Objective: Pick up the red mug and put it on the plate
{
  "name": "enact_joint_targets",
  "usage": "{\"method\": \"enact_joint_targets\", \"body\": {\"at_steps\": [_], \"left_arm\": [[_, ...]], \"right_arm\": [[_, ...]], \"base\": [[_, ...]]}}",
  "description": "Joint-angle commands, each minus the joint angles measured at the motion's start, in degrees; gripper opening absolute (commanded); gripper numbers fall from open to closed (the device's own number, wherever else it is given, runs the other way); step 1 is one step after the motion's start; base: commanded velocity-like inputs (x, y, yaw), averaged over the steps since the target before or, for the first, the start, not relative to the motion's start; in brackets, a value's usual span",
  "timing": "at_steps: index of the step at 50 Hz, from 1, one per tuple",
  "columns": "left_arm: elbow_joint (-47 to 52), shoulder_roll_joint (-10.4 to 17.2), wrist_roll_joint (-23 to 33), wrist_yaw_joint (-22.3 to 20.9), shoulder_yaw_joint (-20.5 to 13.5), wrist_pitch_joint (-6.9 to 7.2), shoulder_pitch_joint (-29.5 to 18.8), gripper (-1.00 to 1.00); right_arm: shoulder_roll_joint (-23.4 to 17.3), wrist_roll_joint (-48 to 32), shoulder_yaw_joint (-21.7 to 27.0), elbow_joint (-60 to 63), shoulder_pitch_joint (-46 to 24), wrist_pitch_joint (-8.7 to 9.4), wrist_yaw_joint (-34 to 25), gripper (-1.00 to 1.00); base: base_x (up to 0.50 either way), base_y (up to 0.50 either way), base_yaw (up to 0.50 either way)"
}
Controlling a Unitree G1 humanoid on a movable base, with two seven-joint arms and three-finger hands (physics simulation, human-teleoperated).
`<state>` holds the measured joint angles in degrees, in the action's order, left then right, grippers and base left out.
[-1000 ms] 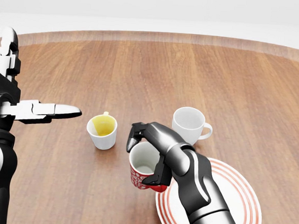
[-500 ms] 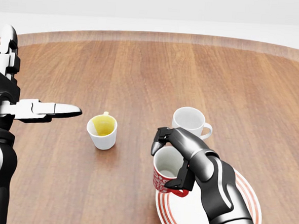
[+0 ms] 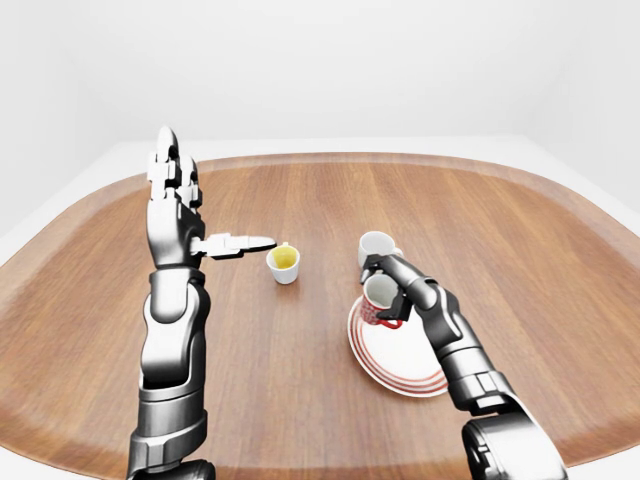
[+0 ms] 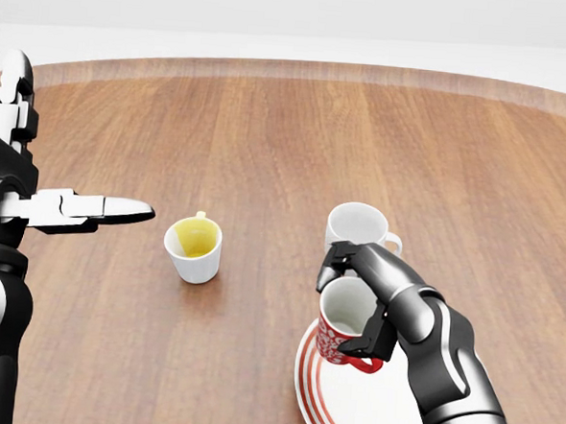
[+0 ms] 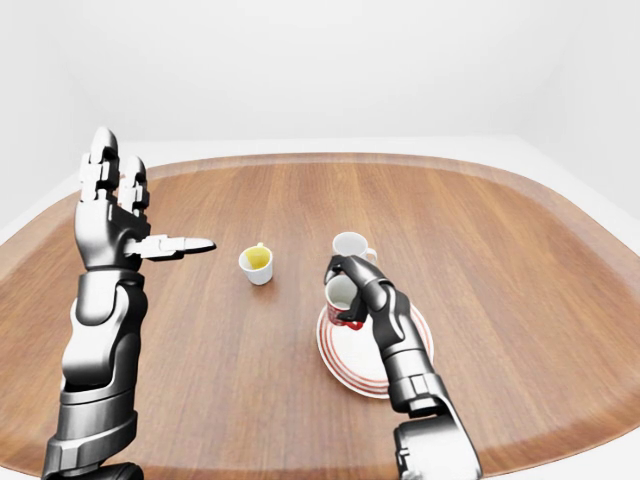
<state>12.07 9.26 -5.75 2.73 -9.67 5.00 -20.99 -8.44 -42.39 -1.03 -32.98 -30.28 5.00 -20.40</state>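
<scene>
Right hand [image 4: 364,308]: fingers curled round the red mug [image 4: 345,333], one over the rim's upper side, others down its right flank by the handle; grip closed on it
Red mug: upright, mouth open to the camera, white inside; sits over the left rim of the plate [image 4: 348,408] in the head view. Whether its base touches the plate or hangs just above, cannot tell (the hand and the mug's own body hide the underside)
Plate: white with red rings, on the desk [image 4: 268,134]; bottom edge cut off by the head view, right part covered by the right forearm
White mug [image 4: 357,228]: just above the red mug in the head view, lower edge partly masked by the fingers; contact between them unclear
Yellow-lined cup [image 4: 194,249]: stands alone, left of the plate, well apart from it
Left hand [image 3: 190,215]: raised, palm flat, fingers straight up and one digit pointing right toward the cup; spread wide, holding nothing
Left arm: lower part runs off the bottom of every view
</scene>
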Motion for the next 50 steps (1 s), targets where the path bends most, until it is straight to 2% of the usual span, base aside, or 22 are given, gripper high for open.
{"method": "enact_joint_targets", "body": {"at_steps": [1,50], "left_arm": [[0.0,0.0,0.0,0.0,0.0,0.00,0.1,1.00],[-1.6,-0.3,0.4,0.1,0.4,0.00,0.1,1.00]], "right_arm": [[-1.3,0.5,0.9,-2.6,-0.5,0.00,1.4,-1.00],[-5.4,6.2,2.4,-18.8,-2.7,0.00,8.6,-1.00]], "base": [[0.00,0.00,0.00],[0.00,0.00,0.00]]}}
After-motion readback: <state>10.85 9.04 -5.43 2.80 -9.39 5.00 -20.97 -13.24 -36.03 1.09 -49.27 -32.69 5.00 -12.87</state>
